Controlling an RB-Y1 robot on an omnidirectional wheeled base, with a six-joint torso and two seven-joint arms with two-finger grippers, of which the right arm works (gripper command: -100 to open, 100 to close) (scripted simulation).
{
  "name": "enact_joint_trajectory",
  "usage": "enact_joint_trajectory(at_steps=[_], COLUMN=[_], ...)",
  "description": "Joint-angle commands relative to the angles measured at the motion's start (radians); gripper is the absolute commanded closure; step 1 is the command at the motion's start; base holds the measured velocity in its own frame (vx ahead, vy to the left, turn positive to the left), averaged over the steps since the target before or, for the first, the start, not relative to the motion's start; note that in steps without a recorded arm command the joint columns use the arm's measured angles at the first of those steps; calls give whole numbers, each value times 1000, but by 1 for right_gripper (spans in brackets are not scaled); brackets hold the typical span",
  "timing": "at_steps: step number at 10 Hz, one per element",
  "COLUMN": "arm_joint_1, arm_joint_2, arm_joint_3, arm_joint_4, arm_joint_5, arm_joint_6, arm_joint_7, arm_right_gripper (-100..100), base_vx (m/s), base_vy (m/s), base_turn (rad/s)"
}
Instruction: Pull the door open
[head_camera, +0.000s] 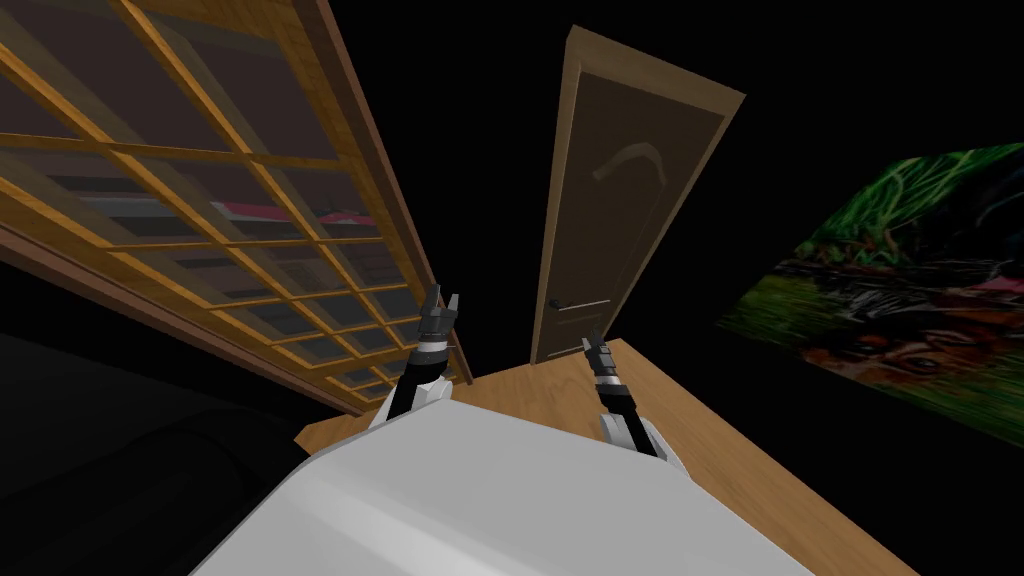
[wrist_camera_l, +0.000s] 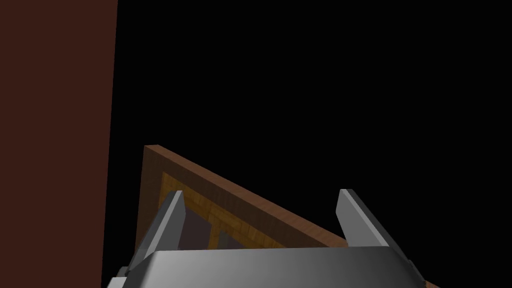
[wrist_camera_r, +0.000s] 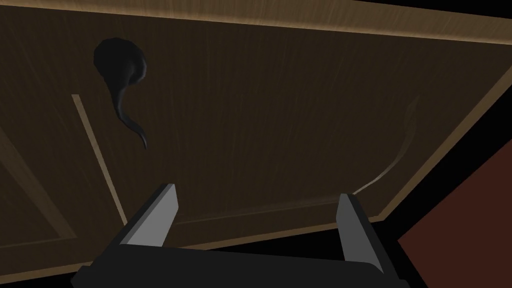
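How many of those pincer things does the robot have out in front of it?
2. The left pincer stands open by the wooden lattice window; the right pincer, also open, points at the brown door, near its dark handle. None looks hidden.

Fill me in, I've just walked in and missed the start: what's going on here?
The robot faces a dark brown door set in a lighter wooden frame. Its right gripper is open and aimed at the door, with the dark lever handle ahead and off to one side of its fingers, not gripped. The left gripper, also open, is raised beside a wooden-latticed glass panel. The door looks closed in its frame, so the pull has not begun.
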Motion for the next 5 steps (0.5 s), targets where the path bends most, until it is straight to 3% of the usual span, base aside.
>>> enact_joint_trajectory(at_steps=[1,5], arm_joint_1=[-12,-63], arm_joint_2=[-5,-40], arm_joint_3=[3,19], arm_joint_4=[30,156], arm_joint_5=[0,-3], arm_joint_6=[2,-7], arm_joint_7=[-4,-32], arm_right_gripper=[-100,-100], base_vx=[61,67], base_vy=[-45,-57], base_turn=[41,133])
